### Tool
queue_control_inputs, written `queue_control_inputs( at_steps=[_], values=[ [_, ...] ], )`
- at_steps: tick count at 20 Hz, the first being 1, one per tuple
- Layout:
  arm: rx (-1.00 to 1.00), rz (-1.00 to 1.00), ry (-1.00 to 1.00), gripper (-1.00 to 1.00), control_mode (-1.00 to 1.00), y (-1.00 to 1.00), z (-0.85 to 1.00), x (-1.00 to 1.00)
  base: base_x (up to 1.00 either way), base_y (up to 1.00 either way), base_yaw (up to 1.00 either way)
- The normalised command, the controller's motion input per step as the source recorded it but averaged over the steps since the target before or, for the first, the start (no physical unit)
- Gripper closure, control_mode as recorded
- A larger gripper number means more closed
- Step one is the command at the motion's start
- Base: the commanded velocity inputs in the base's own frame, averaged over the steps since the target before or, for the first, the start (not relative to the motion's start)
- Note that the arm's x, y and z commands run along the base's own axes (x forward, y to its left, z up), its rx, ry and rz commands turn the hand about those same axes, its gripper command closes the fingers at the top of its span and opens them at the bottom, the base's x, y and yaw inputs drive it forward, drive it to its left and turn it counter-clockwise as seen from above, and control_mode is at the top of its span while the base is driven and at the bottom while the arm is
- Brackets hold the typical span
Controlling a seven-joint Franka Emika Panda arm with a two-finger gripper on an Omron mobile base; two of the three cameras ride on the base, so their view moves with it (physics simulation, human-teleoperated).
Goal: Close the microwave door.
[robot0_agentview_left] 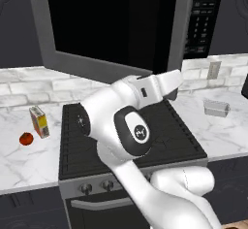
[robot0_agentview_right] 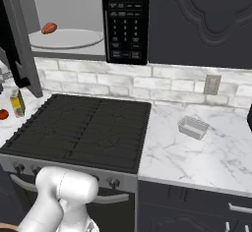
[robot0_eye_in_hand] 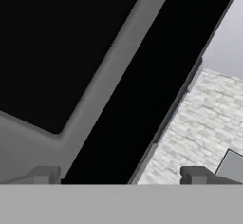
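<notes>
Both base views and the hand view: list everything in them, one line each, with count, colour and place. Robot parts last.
microwave: one, light grey inside, above the stove
microwave door: one, grey frame with black glass, swung open
turntable plate: one, pale, inside the microwave
red item: one, on the turntable plate
keypad panel: one, black, right of the cavity
stove: one, black, under the microwave
carton: one, yellow and white, counter left of the stove
tomato: one, red, beside the carton
container: one, clear grey, counter right of the stove
wall outlet: one, grey, on the brick backsplash
arm: one, white, over the stove
hand: one, dark fingertips apart, at the door
</notes>
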Motion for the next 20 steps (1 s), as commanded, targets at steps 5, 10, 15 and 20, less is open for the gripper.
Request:
queue_control_inputs(
  at_steps=[5,10,15,20],
  values=[
    [0.16,0.04,-0.11,-1.00,-1.00,-0.61,0.10,0.11,0.00,0.00,0.00],
    [0.17,0.08,-0.10,-1.00,-1.00,-0.56,0.20,0.10,0.00,0.00,0.00],
    [0.13,0.20,-0.04,-1.00,-1.00,-0.57,0.26,0.00,0.00,0.00,0.00],
    [0.22,0.21,-0.05,-1.00,-1.00,-0.57,0.24,0.03,0.00,0.00,0.00]
  ],
)
